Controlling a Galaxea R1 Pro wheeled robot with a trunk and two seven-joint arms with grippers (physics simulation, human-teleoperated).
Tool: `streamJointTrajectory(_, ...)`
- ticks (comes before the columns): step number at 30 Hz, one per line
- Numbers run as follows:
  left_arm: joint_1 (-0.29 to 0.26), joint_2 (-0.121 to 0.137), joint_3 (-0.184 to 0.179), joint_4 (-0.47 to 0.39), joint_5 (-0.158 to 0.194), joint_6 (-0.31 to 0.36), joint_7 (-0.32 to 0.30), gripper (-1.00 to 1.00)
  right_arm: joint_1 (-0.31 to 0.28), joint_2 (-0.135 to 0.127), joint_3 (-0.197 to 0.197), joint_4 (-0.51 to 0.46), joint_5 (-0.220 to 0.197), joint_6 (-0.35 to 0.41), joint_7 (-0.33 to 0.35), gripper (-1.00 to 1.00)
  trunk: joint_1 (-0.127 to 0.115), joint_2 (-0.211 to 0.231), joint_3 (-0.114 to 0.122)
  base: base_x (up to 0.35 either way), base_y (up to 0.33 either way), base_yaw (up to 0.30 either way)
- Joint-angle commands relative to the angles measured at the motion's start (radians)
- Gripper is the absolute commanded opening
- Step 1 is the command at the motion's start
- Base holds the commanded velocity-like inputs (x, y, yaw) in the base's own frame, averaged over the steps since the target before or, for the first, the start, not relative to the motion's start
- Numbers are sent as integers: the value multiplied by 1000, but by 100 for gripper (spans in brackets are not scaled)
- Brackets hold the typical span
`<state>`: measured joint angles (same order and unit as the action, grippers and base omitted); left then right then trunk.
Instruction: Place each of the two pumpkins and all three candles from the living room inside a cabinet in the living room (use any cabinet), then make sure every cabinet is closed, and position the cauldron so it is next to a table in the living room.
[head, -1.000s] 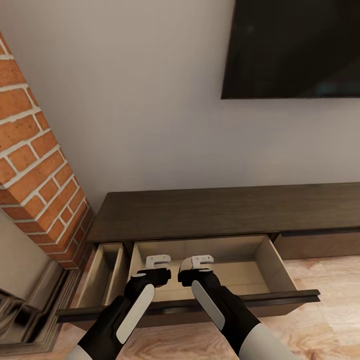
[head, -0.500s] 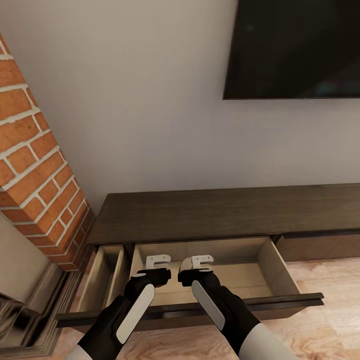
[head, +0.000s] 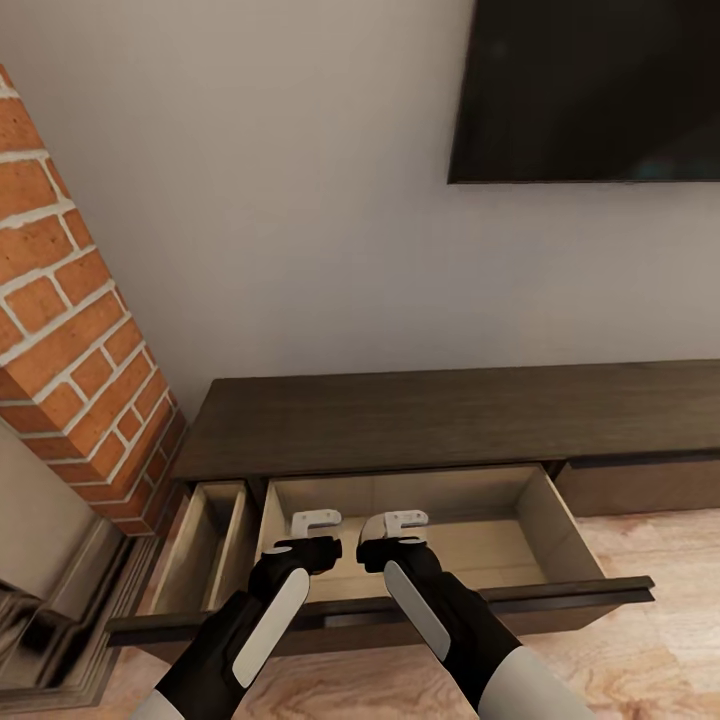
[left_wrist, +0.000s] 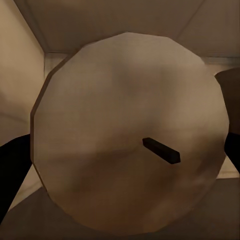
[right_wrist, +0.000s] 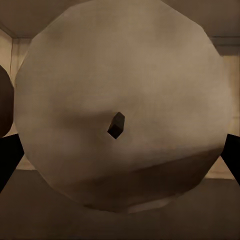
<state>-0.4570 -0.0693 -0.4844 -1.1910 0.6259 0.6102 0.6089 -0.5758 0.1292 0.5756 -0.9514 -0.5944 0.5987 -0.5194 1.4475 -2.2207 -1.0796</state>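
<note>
Over the open drawer (head: 480, 540) of the long dark-brown cabinet (head: 450, 420), both arms were seen reaching forward and down from the head view. At the far left a red brick column (head: 70, 340) was seen against the pale wall, with a narrow open compartment (head: 205, 545) of the cabinet just beside it. Next came the left claw (head: 312, 530), held above the beige drawer interior; in the left wrist view a pale tan candle (left_wrist: 127, 132) with a short dark wick was seen end-on between the dark fingers (left_wrist: 12, 170), so that claw was judged to be clenched on it. Just beside it the right claw (head: 400, 528) was held at the same height, and in the right wrist view a second candle (right_wrist: 122, 105) was framed between the fingers (right_wrist: 7, 160) in the same way, grasped. The drawer front was seen pulled out over the wooden floor (head: 660, 640). At the upper right a dark television (head: 590, 90) was mounted on the wall.
</note>
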Motion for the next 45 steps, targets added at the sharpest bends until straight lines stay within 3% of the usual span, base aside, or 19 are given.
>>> streamJointTrajectory(1, -1, 0, -2, -1, 9, 0, 11, -100, -1, 0, 3, -1, -10, -5, -10, -100, 4, -8, -4, 0, 0, 0)
streamJointTrajectory(18, -1, 0, -2, -2, 9, 0, 11, -100, -1, 0, 1, 0, -10, -33, -11, -100, 69, -127, -57, 0, 0, 0)
streamJointTrajectory(22, -1, 0, -2, -2, 9, 0, 11, -100, -1, 1, 2, 0, -10, -33, -11, -100, 69, -127, -57, 0, 0, 0)
streamJointTrajectory(35, -1, 0, -2, -2, 9, 0, 11, -100, -1, 1, 2, -1, -10, -33, -11, -100, 107, -197, -89, 0, 0, 0)
streamJointTrajectory(45, -1, 0, -2, -2, 10, 0, 11, -100, -1, 1, 2, -1, -10, -33, -11, -100, 107, -197, -89, 0, 0, 0)
